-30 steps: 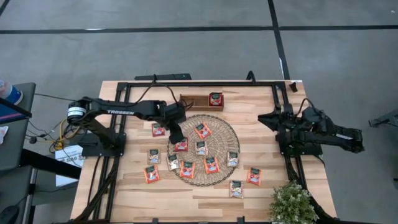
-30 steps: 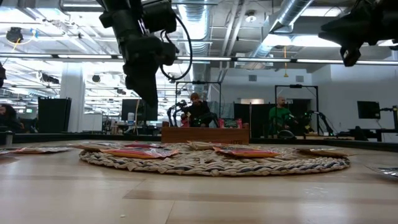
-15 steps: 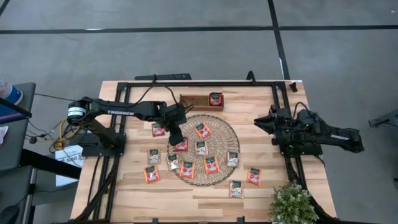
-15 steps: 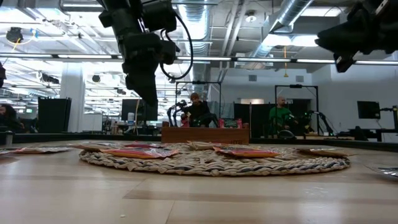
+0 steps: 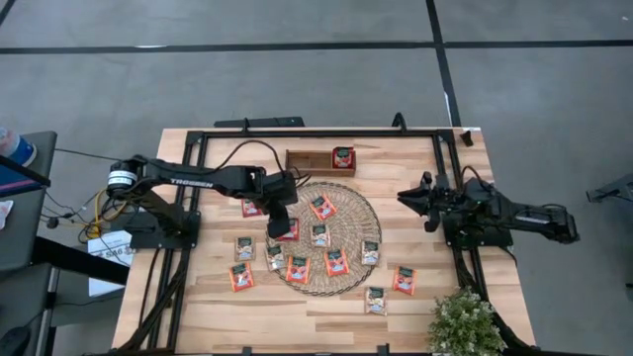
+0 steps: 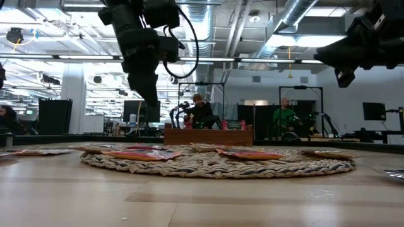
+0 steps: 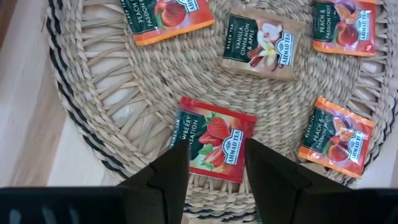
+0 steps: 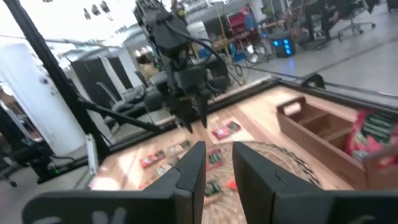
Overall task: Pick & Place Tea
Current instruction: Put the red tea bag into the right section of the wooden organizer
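Observation:
Several small square tea sachets lie flat on the round woven mat (image 5: 348, 203) and on the wood around it. My left gripper (image 7: 216, 149) hangs open over the mat's left part, pointing steeply down. A red strawberry sachet (image 7: 214, 138) lies flat on the mat below its fingers, which stand clear above it in the low view (image 6: 151, 99). The brown wooden tray (image 5: 307, 162) at the far side holds one red sachet (image 5: 342, 156). My right gripper (image 5: 404, 198) floats level off the mat's right side, open by a narrow gap (image 8: 217, 155), holding nothing.
Orange, red and pale sachets (image 5: 335, 262) are scattered over the mat, with more on the bare table at near left (image 5: 240, 277) and near right (image 5: 404, 280). A small green plant (image 5: 463, 324) stands at the near right corner. Black frame rails run along the table's edges.
My right gripper has come down and moved toward the mat from the table's right side, staying level. The sachets lie as before.

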Action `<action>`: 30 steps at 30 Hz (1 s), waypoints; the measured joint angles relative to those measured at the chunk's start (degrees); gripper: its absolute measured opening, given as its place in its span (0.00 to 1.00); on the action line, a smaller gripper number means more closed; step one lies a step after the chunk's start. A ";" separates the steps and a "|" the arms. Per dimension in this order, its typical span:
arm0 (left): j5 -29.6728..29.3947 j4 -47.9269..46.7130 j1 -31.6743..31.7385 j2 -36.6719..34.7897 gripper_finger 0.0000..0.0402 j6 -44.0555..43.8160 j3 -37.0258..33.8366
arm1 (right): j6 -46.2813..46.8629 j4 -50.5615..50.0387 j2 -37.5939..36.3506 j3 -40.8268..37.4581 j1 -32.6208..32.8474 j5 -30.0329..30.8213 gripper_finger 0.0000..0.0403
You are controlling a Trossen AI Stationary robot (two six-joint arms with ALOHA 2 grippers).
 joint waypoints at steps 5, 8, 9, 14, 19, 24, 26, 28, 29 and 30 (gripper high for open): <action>0.04 0.56 -0.05 3.26 0.36 1.26 0.04 | 0.56 -0.70 0.02 -0.04 -0.10 0.11 0.18; 0.12 0.38 -0.08 5.83 0.36 1.62 0.02 | 0.49 -0.89 0.02 -0.04 -0.10 0.11 0.18; 0.14 0.51 -0.08 6.59 0.36 1.61 0.02 | 0.47 -0.94 0.02 -0.02 -0.10 0.11 0.18; 0.20 0.62 -0.08 8.13 0.36 2.06 0.02 | 0.44 -0.94 0.02 -0.02 -0.10 0.10 0.18; 0.24 2.77 -0.08 8.13 0.36 3.89 0.02 | 0.42 -0.94 0.02 -0.02 -0.10 0.09 0.18; 0.18 4.63 -0.08 9.32 0.36 6.55 0.01 | 0.38 -1.10 0.02 -0.04 -0.10 0.07 0.18; 0.11 4.73 -0.10 10.21 0.36 7.42 0.01 | 0.38 -1.29 0.02 -0.02 -0.10 0.07 0.18; -0.95 4.43 -0.10 11.21 0.36 7.92 -0.01 | 0.38 -1.47 0.07 -0.03 -0.10 0.04 0.18; -1.91 4.48 -0.10 11.47 0.36 8.07 -0.01 | 0.38 -1.54 0.11 -0.02 -0.10 0.01 0.18; -2.73 4.49 -0.10 11.65 0.36 8.10 -0.01 | 0.38 -1.88 0.09 -0.02 -0.10 -0.01 0.18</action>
